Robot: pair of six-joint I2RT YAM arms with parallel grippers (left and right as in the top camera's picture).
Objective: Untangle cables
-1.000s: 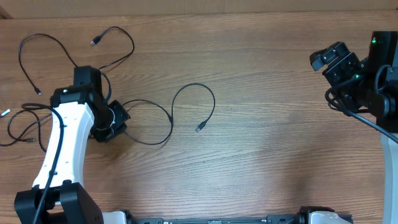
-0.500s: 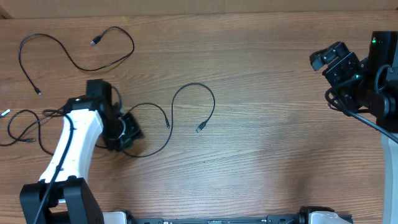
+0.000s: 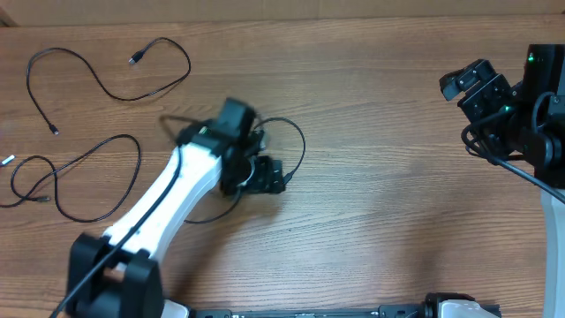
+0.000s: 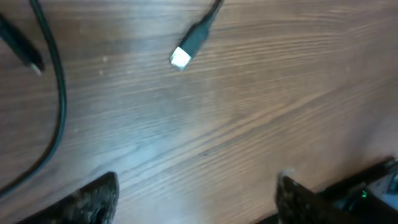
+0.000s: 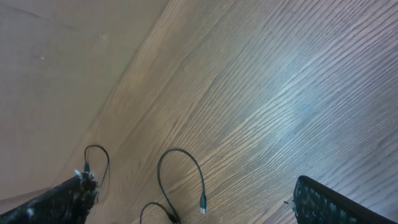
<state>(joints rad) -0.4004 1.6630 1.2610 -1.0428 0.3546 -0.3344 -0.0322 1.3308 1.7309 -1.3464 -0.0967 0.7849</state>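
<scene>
Wooden table point(image 3: 380, 221). Three cables: top-left cable point(image 3: 134, 59) looped, far-left cable point(image 3: 139, 152) looped, centre cable point(image 3: 303, 137) partly hidden under left gripper point(image 3: 275, 177), whose fingers are spread wide, empty. Right gripper point(image 3: 461, 84) also wide, empty, well apart.
</scene>
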